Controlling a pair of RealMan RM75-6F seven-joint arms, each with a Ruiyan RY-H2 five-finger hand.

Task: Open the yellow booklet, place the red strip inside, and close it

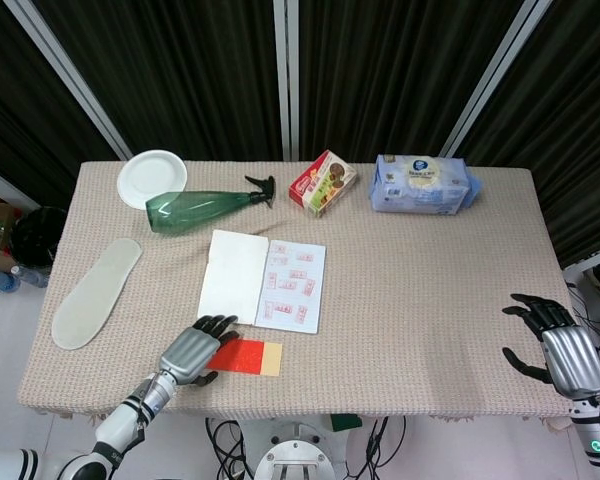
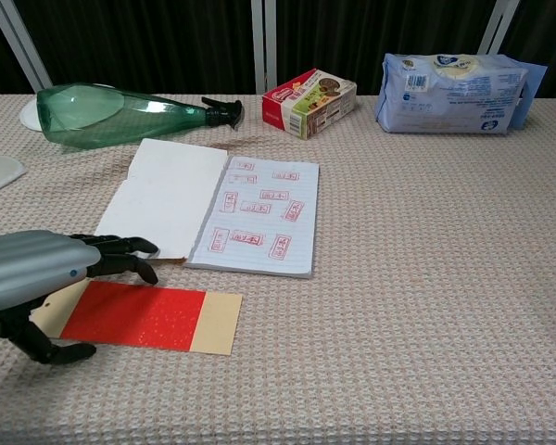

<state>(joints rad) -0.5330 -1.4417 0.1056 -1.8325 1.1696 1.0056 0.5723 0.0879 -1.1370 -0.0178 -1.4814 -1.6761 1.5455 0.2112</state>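
Observation:
The booklet (image 1: 263, 281) (image 2: 213, 204) lies open and flat at mid-table, blank white page on the left, red-stamped lined page on the right. The red strip (image 1: 248, 356) (image 2: 148, 315), red with tan ends, lies flat on the cloth just in front of it. My left hand (image 1: 190, 352) (image 2: 42, 278) hovers over the strip's left end with fingers spread and curved, thumb below; it holds nothing and covers that end. My right hand (image 1: 558, 345) stays at the table's right front corner, fingers apart and empty; the chest view does not show it.
Behind the booklet lie a green spray bottle (image 1: 195, 208) (image 2: 120, 111), a snack box (image 1: 322, 182) (image 2: 310, 100) and a blue tissue pack (image 1: 422, 184) (image 2: 452, 80). A white plate (image 1: 152, 178) and a pale insole (image 1: 95, 292) sit on the left side.

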